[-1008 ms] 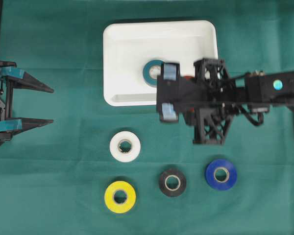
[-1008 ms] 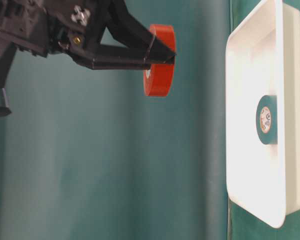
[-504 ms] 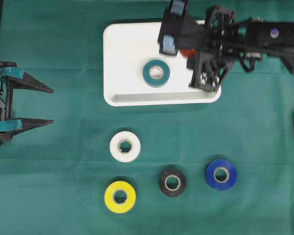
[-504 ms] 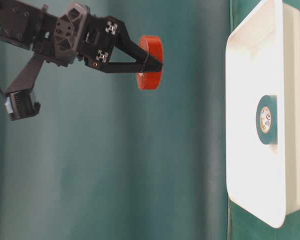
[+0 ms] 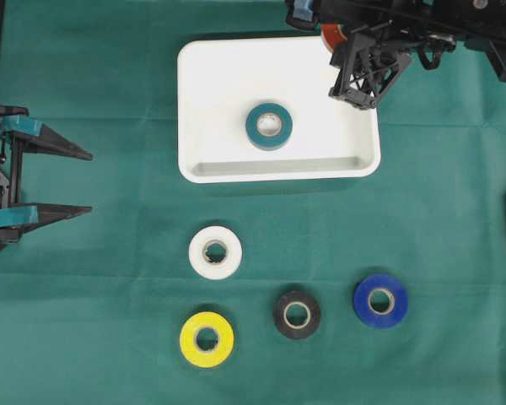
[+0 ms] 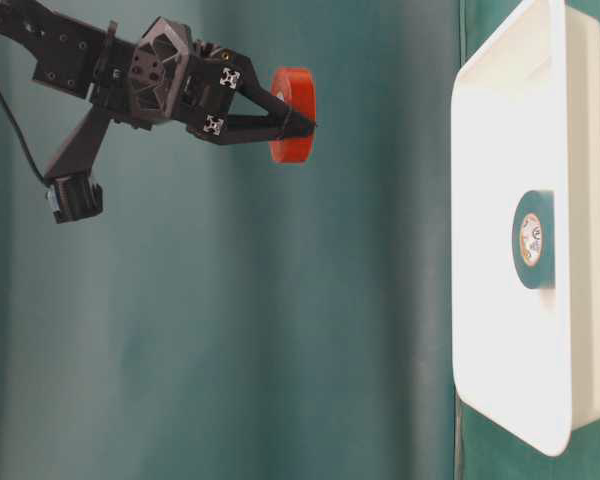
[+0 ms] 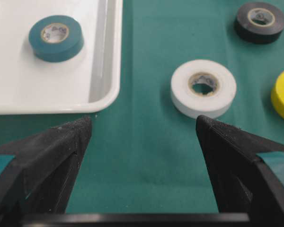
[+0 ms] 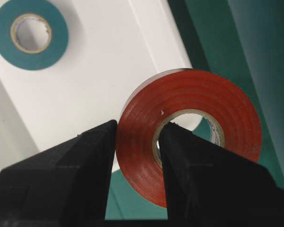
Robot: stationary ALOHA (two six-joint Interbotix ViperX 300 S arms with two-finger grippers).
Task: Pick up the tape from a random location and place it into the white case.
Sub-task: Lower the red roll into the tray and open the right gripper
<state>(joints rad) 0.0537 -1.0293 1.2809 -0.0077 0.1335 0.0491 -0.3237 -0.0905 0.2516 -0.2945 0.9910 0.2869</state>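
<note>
We hold the red tape roll (image 8: 189, 137) in our right gripper (image 8: 137, 175), with one finger outside the ring and the other passed through its hole, so the jaws are clamped on the wall of the roll. We judge this grip is chosen because a flat ring is difficult to pinch from the two outer sides, while the wall is thin and easy to catch. In the table-level view the roll (image 6: 292, 115) hangs well apart from the white case (image 6: 510, 330), high above it. In the overhead view the gripper is at the far edge of the case (image 5: 367, 164), near its far right corner, and only a small red part (image 5: 332, 35) shows under the arm.

A teal tape roll (image 5: 269, 126) already lies flat near the middle of the case, so we think the red one should come down beside it, not on top.

Our left gripper (image 7: 142, 127) rests with its fingers apart and holds nothing, at the left edge of the green cloth (image 5: 101, 337). On the cloth in front of the case, the white roll (image 5: 215, 252), the yellow roll (image 5: 207, 339), the black roll (image 5: 297, 315) and the blue roll (image 5: 380, 300) wait, each apart from the others.
</note>
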